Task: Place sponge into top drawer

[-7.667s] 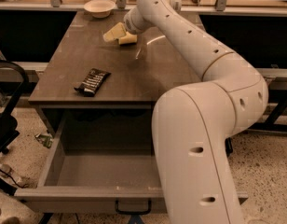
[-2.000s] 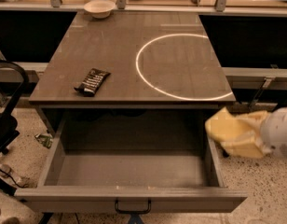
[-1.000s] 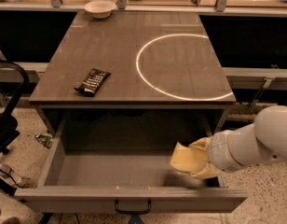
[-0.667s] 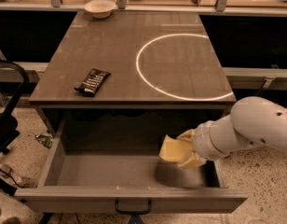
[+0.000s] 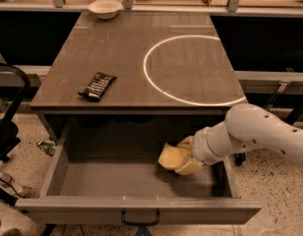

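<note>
Front of top drawer [image 5: 136, 211] at 6 o'clock, pulled open. Inside, toward 3 o'clock: gripper [image 5: 183, 160] clamped on sponge [image 5: 169, 156], just above drawer floor. Risks: foam clings on release; forearm clips 3 o'clock wall. Toward 12 o'clock: snack bar [image 5: 97, 85], bowl [image 5: 105, 7] on worktop [image 5: 141, 48], uninvolved

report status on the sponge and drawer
Gripper inside the open top drawer, right of middle, fingers shut on the sponge. Sponge not yet released. Snack bar and bowl sit up on the tabletop, out of the path.

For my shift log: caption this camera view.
Gripper holds the sponge inside the open top drawer, right of centre.
</note>
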Controlling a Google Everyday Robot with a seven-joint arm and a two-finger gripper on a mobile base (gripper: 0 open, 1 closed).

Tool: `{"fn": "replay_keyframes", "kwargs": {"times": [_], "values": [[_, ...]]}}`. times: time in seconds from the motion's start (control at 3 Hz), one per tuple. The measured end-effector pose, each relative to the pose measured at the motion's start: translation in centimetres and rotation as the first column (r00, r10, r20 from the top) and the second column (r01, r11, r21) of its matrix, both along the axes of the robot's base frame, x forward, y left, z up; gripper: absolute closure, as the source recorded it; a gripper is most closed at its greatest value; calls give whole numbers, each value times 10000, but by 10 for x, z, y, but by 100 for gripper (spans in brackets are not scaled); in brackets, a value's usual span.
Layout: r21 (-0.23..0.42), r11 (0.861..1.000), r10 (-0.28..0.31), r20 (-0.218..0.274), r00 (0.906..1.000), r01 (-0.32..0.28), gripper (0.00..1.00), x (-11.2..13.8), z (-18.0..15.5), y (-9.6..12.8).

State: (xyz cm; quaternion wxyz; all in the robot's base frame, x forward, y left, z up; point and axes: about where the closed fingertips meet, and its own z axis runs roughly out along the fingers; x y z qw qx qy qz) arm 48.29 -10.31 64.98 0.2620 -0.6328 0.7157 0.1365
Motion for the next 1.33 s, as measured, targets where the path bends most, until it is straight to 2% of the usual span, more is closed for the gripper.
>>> {"fn": "replay_keyframes", "kwargs": {"times": [0.67,1.0,1.33], "values": [[-60,10000,54,44,10000,-54,51,-1,2,1],[-63,9999,86,33,10000,-85,20,-2,2,2],[-65,9999,104,26,9999,-103,0,-2,1,3]]}}
